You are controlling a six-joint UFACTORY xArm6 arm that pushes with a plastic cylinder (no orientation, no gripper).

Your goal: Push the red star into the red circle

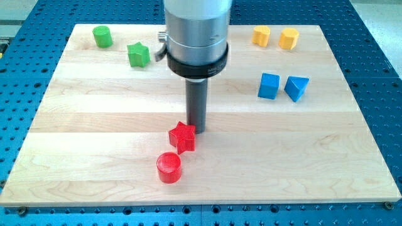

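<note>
The red star (182,137) lies on the wooden board (94,138) a little below the middle. The red circle (169,167), a short red cylinder, stands just below and to the left of the star, a narrow gap apart. My tip (198,130) is the lower end of the dark rod and sits right at the star's upper right edge, touching it or nearly so. The arm's metal body (195,31) rises above it at the view's top.
A green cylinder (102,36) and green star (138,54) sit at the top left. Two yellow blocks (261,36) (289,38) sit at the top right. A blue cube (269,86) and blue triangular block (296,88) lie at the right.
</note>
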